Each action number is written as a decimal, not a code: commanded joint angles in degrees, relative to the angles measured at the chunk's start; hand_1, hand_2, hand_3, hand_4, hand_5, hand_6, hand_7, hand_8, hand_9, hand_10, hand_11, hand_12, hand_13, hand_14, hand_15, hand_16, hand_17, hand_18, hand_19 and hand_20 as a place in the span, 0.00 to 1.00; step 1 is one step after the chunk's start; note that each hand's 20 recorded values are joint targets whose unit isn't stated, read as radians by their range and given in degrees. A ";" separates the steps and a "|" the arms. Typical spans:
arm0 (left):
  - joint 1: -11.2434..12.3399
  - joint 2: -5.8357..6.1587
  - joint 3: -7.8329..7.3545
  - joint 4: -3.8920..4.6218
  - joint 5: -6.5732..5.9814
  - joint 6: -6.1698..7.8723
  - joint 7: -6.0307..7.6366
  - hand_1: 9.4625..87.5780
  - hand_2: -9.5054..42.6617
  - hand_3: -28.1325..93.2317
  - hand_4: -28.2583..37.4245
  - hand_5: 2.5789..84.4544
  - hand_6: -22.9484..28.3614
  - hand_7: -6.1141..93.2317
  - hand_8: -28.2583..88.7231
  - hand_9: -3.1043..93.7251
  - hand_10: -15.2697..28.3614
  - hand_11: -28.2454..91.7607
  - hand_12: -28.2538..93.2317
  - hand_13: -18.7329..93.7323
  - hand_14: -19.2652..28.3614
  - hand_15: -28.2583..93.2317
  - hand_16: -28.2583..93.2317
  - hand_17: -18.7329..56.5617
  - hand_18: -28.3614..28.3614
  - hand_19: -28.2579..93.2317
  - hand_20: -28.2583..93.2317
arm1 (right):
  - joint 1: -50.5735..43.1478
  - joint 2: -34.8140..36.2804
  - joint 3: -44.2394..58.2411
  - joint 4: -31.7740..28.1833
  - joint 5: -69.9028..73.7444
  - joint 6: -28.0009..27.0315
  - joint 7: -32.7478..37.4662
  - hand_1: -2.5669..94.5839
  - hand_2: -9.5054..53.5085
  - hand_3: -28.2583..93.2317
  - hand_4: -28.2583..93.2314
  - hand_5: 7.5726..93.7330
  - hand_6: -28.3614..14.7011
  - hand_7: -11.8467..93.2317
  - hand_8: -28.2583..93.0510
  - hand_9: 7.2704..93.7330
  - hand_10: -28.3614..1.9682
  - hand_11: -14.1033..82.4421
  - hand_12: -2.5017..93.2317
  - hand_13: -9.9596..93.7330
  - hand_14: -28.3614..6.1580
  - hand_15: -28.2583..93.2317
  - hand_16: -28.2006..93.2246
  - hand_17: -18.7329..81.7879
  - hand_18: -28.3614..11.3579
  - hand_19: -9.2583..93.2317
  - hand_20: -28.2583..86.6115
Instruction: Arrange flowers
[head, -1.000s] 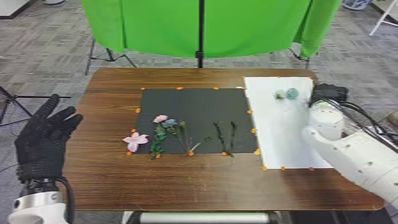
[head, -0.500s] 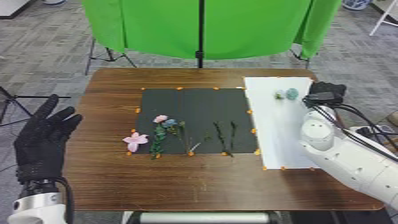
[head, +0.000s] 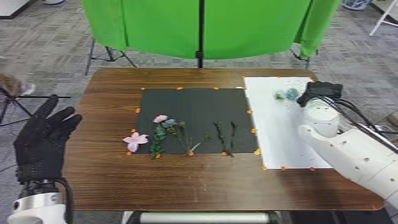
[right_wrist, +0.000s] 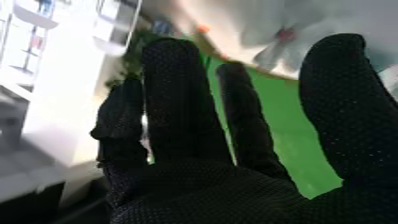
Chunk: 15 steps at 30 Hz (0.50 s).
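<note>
In the head view, the left robot hand (head: 40, 145) is partly closed, fingers curled and thumb apart, beside the bench's (head: 182, 190) left edge. The right robot hand (head: 325, 91) is at the bench's far right corner, just beside two pale green blooms (head: 292, 93) on the white sheet (head: 284, 135), near its far edge. On the black sheet (head: 187, 102), a pink lily (head: 135, 141) overlaps the left edge near the front corner; to its right lie a small pink flower (head: 160, 119), a blue flower (head: 170, 123) and a leafy green stem (head: 158, 142). Two dark stems (head: 234, 134) lie nearer the sheet's right edge.

In the right wrist view, the right robot hand (right_wrist: 204, 192) is wide, its fingers straight and thumb well apart, holding nothing. Beyond are a green drape (right_wrist: 289, 125) and blurred pale petals with a reddish middle (right_wrist: 285, 35).
</note>
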 joint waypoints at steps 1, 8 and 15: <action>0.56 -0.41 0.01 -0.01 0.12 0.38 -0.41 0.20 0.33 0.84 0.09 0.40 0.61 0.20 0.17 0.38 0.81 0.53 0.36 0.38 0.92 0.76 0.16 0.15 0.87 0.63 0.52 | -1.80 -1.37 0.41 0.28 -0.89 -0.52 -0.56 0.40 0.00 0.90 0.00 0.53 0.72 0.26 0.12 0.61 0.47 0.48 0.17 0.62 0.51 0.85 0.29 0.40 0.08 0.93 0.64; 1.59 -0.24 -0.02 -0.45 -0.44 0.74 0.55 0.20 0.33 0.84 0.09 0.40 0.61 0.20 0.17 0.38 0.81 0.53 0.36 0.38 0.92 0.76 0.16 0.15 0.87 0.63 0.52 | -0.59 1.17 -4.81 -0.63 -2.19 10.72 -0.78 0.60 0.00 0.75 0.00 0.91 0.77 0.27 0.23 0.98 0.79 0.33 0.35 0.84 0.74 0.77 0.37 0.49 0.17 0.97 0.62; 2.65 0.16 -0.88 -1.11 -0.93 1.33 1.55 0.20 0.34 0.84 0.09 0.40 0.62 0.20 0.17 0.38 0.81 0.53 0.36 0.38 0.92 0.76 0.16 0.15 0.87 0.63 0.52 | 2.45 1.88 -6.11 -7.13 0.17 19.27 0.32 0.62 0.00 0.75 0.00 0.96 0.73 0.26 0.24 1.00 0.80 0.38 0.31 0.91 0.77 0.75 0.39 0.52 0.19 0.99 0.61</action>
